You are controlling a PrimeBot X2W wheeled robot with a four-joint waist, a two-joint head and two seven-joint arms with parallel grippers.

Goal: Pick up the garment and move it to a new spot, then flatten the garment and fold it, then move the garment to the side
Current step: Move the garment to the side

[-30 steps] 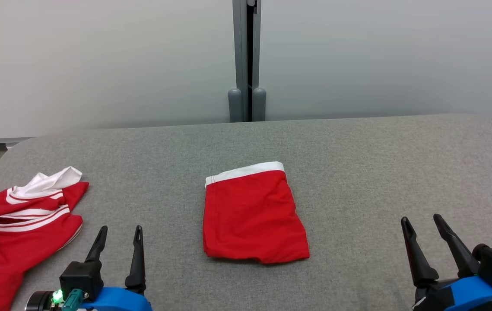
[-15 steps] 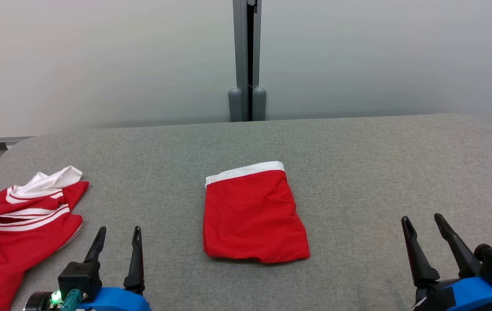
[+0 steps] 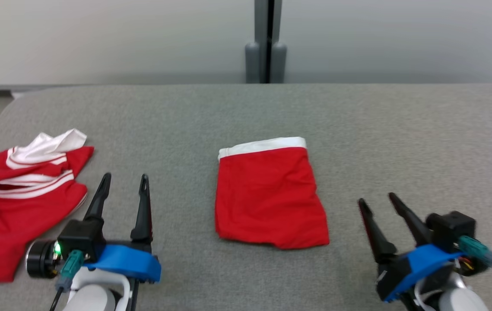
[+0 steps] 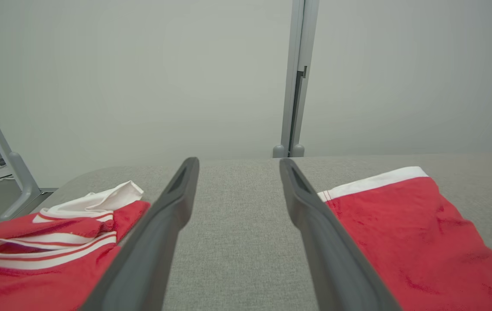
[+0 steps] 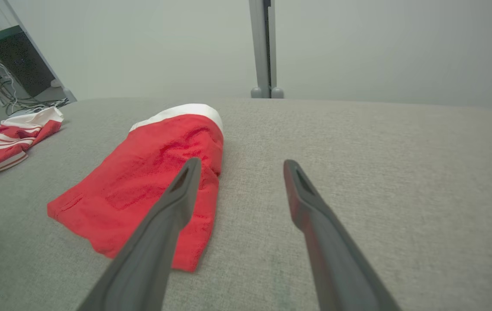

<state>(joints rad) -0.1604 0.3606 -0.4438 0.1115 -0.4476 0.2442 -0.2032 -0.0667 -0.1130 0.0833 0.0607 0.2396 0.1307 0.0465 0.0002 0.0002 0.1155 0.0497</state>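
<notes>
One downward camera tilt — folded shorts point(image 3: 271, 194) unmoved

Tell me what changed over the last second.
The head camera dipped, so the whole picture shifted. Against the folded red shorts with a white waistband, the right pincer came nearer from the right and the left pincer reached farther forward. Nothing was grasped or released. Both pincers stayed open; the shorts and the crumpled red-and-white jersey lay unmoved on the grey cloth table.
</notes>
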